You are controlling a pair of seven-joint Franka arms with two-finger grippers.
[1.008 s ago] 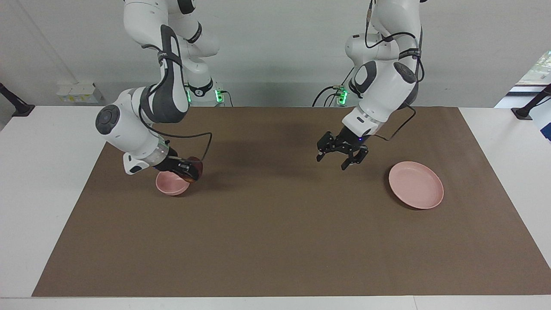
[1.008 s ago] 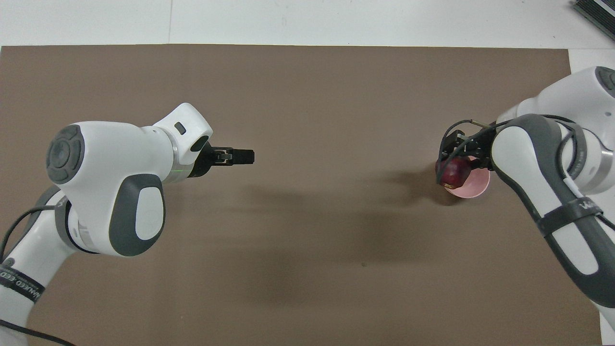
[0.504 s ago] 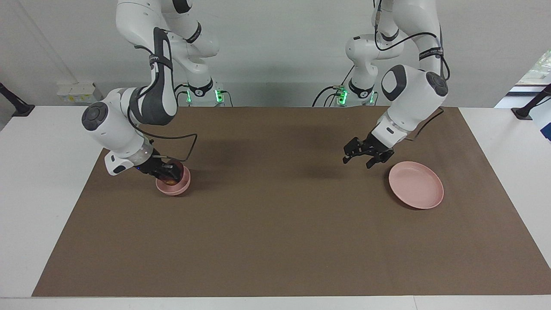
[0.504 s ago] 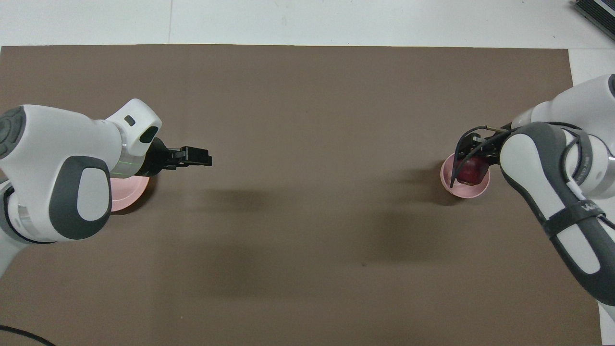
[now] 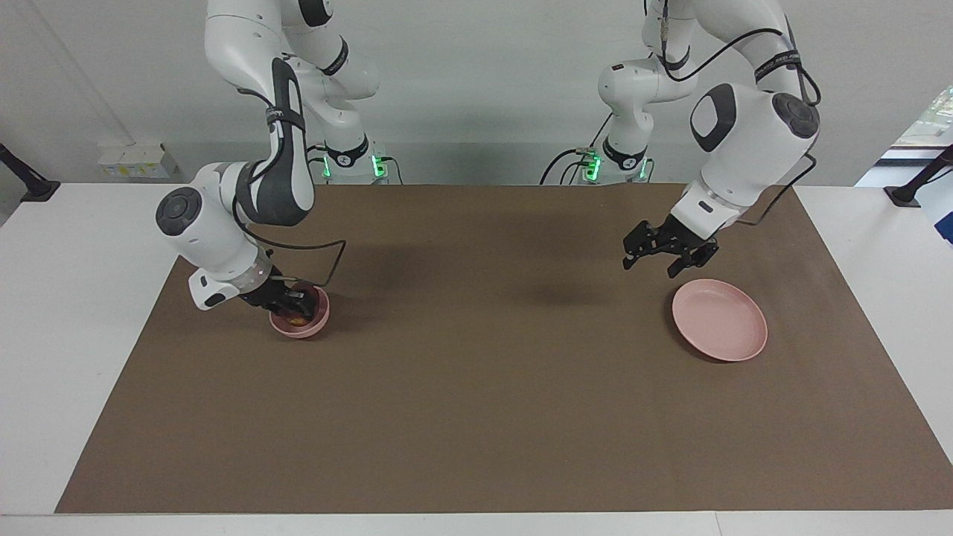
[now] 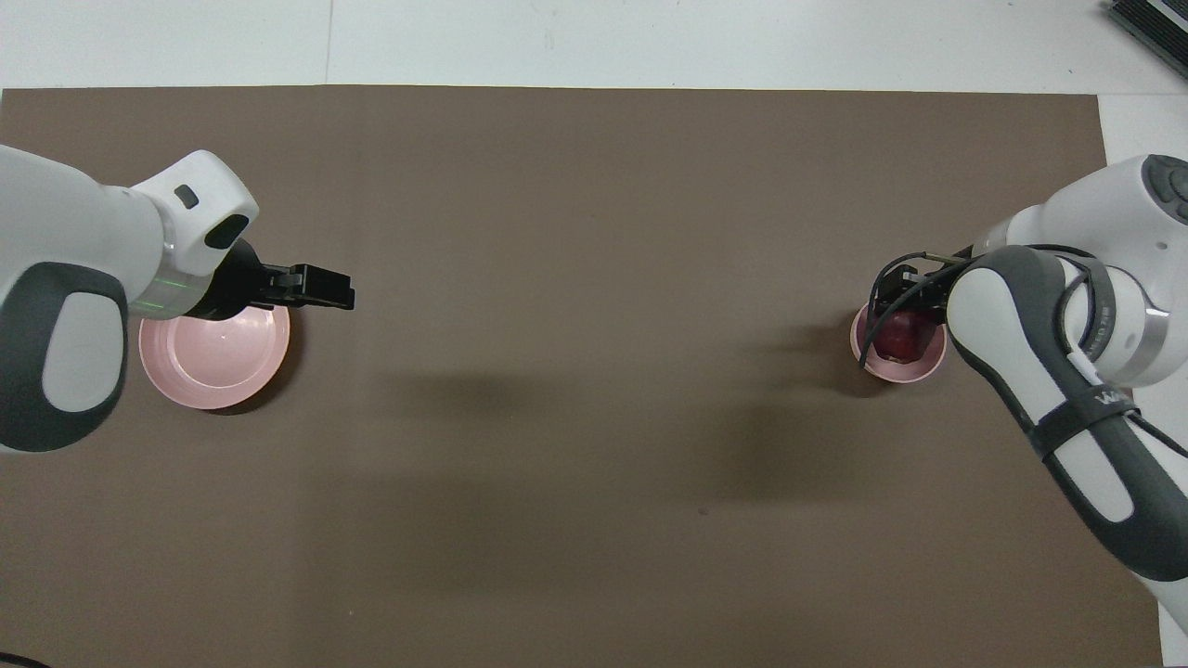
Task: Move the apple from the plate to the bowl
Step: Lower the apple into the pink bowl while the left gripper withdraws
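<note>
The small dark red apple sits low inside the deep pink bowl at the right arm's end of the mat. My right gripper reaches down into the bowl and is shut on the apple. The wide flat pink plate lies bare at the left arm's end. My left gripper hangs open above the mat, just beside the plate's rim on the side toward the mat's middle, holding nothing.
A brown mat covers most of the white table. The right arm's black cable loops over the mat beside the bowl.
My right gripper came down with the apple from over the bowl's rim into the bowl. The left arm swung back toward its own end, and the plate now shows from overhead.
</note>
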